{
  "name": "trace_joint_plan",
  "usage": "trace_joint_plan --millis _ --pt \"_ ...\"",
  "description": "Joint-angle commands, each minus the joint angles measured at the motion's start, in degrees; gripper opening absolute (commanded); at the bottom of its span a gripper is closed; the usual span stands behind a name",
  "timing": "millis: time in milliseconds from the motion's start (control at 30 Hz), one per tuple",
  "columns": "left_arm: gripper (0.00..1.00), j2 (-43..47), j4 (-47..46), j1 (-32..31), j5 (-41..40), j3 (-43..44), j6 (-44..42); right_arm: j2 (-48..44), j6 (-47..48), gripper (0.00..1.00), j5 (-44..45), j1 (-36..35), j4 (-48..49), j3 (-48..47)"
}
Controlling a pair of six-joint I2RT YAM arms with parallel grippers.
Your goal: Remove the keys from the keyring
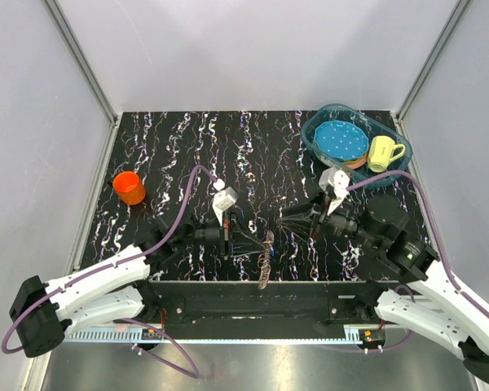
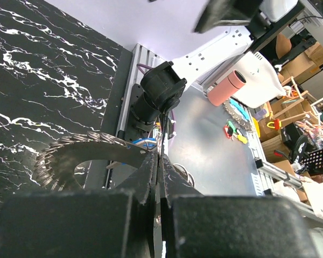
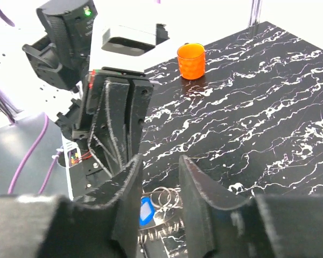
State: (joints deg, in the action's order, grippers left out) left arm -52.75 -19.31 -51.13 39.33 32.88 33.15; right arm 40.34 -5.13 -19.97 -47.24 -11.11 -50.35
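The keys (image 1: 265, 259), a bunch of flat grey metal pieces, hang at the table's near edge between my two grippers. In the left wrist view they fan out in an arc (image 2: 59, 153) beside a blue-headed piece (image 2: 144, 143). My left gripper (image 1: 243, 244) is shut (image 2: 160, 158) with a thin strip of metal, seemingly the keyring wire, pinched between its jaws. My right gripper (image 1: 287, 218) is open (image 3: 160, 164) just above the bunch. The blue piece (image 3: 146, 209) and small wire rings (image 3: 166, 196) show between its fingers. The rest of the keyring is hidden.
An orange cup (image 1: 129, 188) stands at the left. A blue oval basin (image 1: 321, 122) at the back right holds a blue dotted plate (image 1: 341, 140) and a yellow mug (image 1: 383, 152). The keys sit at the table's near edge (image 1: 253, 283).
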Motion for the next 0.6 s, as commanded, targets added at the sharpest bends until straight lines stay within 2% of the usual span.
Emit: trace_joint_plan --millis 0,100,300,433,567 --pt "0.00 0.6 -4.5 0.3 2.0 3.1 3.8 -5.8 -4.2 0.43 -0.2 -0.3 -1.7 3.0" --pt "0.00 0.6 -5.3 0.3 2.3 3.2 4.9 -10.7 -2.4 0.47 -2.4 -0.3 0.6 10.0" --pt "0.00 0.0 -7.1 0.4 3.3 4.0 7.2 -17.7 -2.5 0.53 -8.2 -0.3 15.1 23.2" --pt "0.00 -0.7 -7.1 0.4 3.2 5.2 7.6 -16.2 -3.1 0.55 -10.3 -0.4 22.7 26.9" --pt "0.00 -1.0 -7.0 0.4 3.1 6.4 7.5 -10.6 -3.1 0.56 -10.4 -0.4 25.7 26.4"
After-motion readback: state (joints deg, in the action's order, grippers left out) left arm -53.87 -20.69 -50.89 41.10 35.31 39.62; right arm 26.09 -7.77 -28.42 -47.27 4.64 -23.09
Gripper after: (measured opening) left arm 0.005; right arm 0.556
